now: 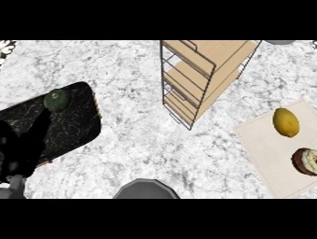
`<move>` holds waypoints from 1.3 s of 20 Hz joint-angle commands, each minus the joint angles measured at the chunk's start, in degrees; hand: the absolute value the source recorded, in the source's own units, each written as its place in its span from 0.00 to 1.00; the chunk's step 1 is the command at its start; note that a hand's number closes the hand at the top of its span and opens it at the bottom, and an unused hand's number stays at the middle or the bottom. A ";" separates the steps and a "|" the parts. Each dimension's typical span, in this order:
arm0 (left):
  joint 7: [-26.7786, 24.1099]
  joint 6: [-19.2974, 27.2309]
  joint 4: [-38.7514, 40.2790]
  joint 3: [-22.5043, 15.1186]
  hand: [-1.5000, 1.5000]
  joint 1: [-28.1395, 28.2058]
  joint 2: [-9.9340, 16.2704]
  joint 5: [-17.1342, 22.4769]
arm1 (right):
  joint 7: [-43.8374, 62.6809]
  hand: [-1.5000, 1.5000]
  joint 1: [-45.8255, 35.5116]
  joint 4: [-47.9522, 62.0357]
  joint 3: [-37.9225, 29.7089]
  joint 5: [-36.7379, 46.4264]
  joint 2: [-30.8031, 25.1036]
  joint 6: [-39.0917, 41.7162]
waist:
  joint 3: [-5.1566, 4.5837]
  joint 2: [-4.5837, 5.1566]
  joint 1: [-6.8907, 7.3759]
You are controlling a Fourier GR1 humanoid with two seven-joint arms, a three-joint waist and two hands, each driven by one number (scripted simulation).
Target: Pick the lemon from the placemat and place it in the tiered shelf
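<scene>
Left hand (17,144) low left, fingers spread; lemon (285,122) on placemat (271,154) well apart, far right.

One hand (17,144) shows at the lower left: matt black all over, with slim, tapering fingers (38,125). Below it comes a pale grey wrist, rounded and smooth. A grey domed part of the body (142,189) sits at the bottom edge

Lemon (285,122) on placemat (271,154) beside donut (310,161); tiered shelf (199,74) apart.
</scene>
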 commanded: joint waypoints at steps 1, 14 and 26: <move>0.63 -1.79 2.46 -2.03 0.50 -0.67 -3.69 0.60 | 13.93 0.00 -1.28 -7.92 1.85 0.26 -2.04 -3.41 | -0.60 0.54 0.09; 1.70 -1.52 4.07 -3.35 0.50 -3.55 -7.52 -2.93 | 38.50 0.00 -22.77 -0.71 16.86 13.87 0.04 -9.61 | -0.44 0.99 2.07; 2.44 -2.14 1.54 -0.88 0.50 -0.74 -7.96 -4.57 | 47.76 0.00 -25.92 0.08 24.05 24.40 7.48 -8.74 | -0.43 0.62 1.07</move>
